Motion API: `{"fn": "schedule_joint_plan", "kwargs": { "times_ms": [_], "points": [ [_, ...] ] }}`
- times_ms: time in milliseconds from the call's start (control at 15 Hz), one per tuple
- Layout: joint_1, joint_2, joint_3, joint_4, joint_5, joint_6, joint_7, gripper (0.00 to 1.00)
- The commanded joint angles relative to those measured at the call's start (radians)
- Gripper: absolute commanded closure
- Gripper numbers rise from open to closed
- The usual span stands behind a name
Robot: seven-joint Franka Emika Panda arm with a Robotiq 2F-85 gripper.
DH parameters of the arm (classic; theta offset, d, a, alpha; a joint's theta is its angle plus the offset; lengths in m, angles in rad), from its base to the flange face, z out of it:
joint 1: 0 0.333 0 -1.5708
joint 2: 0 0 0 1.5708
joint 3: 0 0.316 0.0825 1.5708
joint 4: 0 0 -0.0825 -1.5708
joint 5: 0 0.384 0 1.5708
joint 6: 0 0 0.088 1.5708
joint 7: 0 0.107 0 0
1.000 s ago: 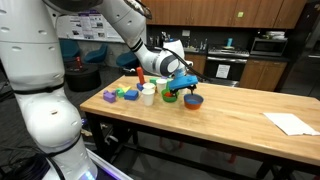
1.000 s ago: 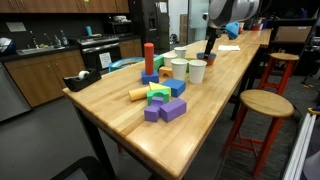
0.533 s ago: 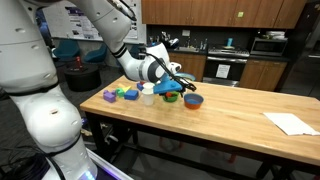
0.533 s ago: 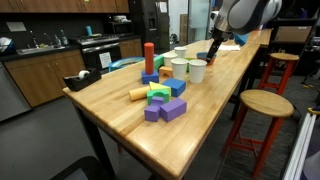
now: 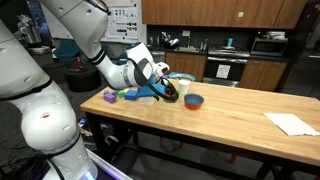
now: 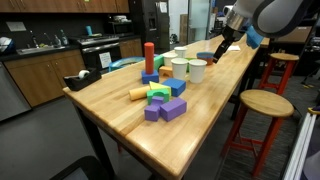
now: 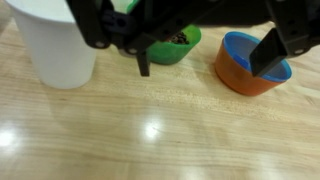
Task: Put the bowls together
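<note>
Gripper: the gripper comes in from the top of the wrist view, low over the table; its two fingers stand wide apart and hold nothing.
Fingers: one finger is in front of the left edge of the green bowl; the opposite one is in front of the blue bowl.
Green bowl: the green bowl stands upright on the table, just beside the white cup and partly hidden by the gripper.
Blue bowl: the blue bowl sits inside the orange bowl.
Orange bowl: the orange bowl stands near the green bowl, but apart from it.
Arm: in an exterior view the arm reaches down to the bowls from the side of the colored blocks.
Further away: a white paper lies well apart at the table end; a red cylinder stands upright among the blocks.
</note>
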Motion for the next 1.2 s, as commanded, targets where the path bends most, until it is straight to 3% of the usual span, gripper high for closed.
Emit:
{"fn": "schedule_joint_plan", "kwargs": {
  "times_ms": [0, 200, 333, 600, 733, 933, 1133],
  "points": [
    [-0.004, -0.01, 0.006, -0.003, 0.0, -0.003, 0.007, 0.0],
    [-0.006, -0.015, 0.008, -0.003, 0.0, -0.005, 0.01, 0.0],
    [0.133, 0.012, -0.087, -0.002, 0.102, -0.068, -0.105, 0.0],
    [0.295, -0.038, -0.164, 0.007, 0.386, -0.275, -0.314, 0.0],
    [0.314, -0.061, -0.164, 0.038, 0.476, -0.367, -0.354, 0.0],
    [0.298, -0.077, -0.147, 0.089, 0.515, -0.411, -0.324, 0.0],
    [0.34, -0.071, -0.18, 0.154, 0.64, -0.476, -0.355, 0.0]
  ]
}}
